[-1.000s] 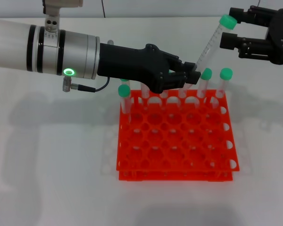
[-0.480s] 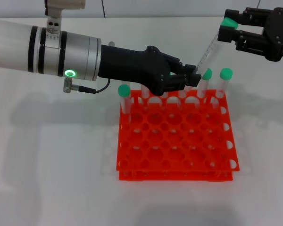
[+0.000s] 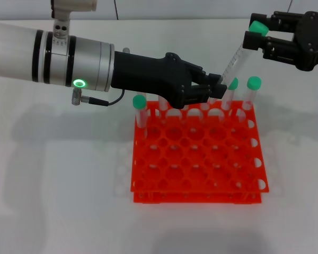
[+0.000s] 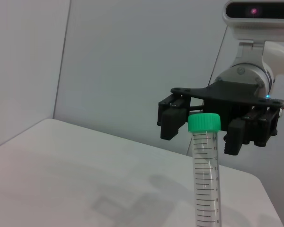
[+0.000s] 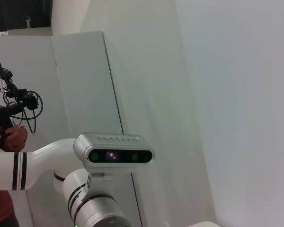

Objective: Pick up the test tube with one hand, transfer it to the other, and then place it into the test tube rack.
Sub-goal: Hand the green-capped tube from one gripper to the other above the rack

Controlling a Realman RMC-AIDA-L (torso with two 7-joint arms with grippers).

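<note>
The test tube (image 3: 234, 59) is held tilted above the test tube rack (image 3: 197, 159), its lower end clamped by the left gripper (image 3: 216, 89). Since a second ago its green cap has been bracketed by the right gripper (image 3: 256, 33) — fingers apart, handover imminent.

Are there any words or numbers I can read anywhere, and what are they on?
"11", "10", "9", "7": volume marks up the side of the test tube in the left wrist view; the rest are too blurred to read.
Test tube rack, both end effectors and arms: no readable text.
</note>
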